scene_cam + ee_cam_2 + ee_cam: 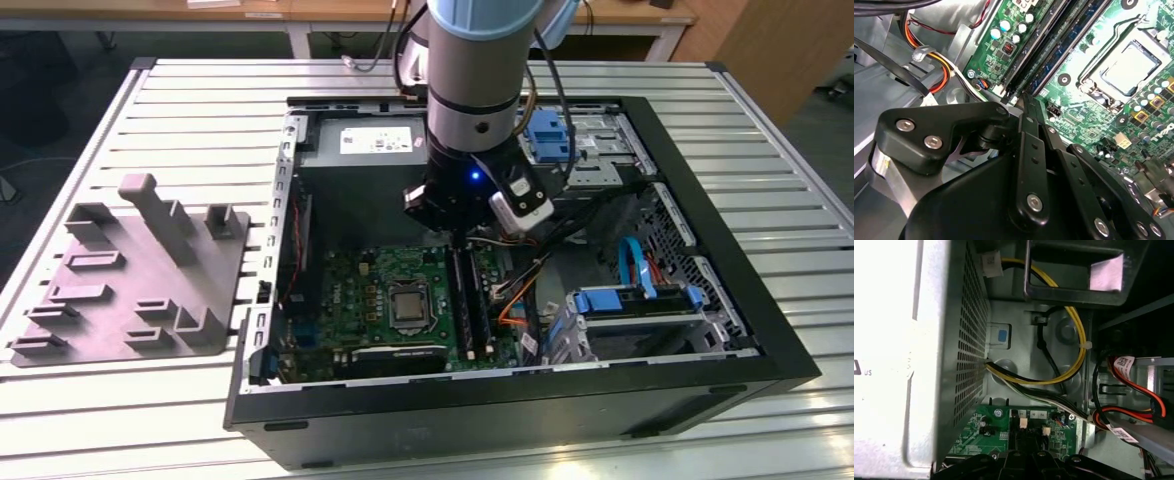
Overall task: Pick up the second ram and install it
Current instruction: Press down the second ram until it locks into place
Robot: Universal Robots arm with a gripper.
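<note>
My jaws sit closed at the end of the motherboard's (1089,45) black slots (1041,37), the second ram (1066,35) seated there

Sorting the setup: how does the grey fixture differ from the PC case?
The grey fixture is light plastic, flat, with upright posts; the PC case is black, walled and deep. The fixture holds nothing; the case holds the motherboard, with the arm reaching in. Both rest on the slatted table.
</note>
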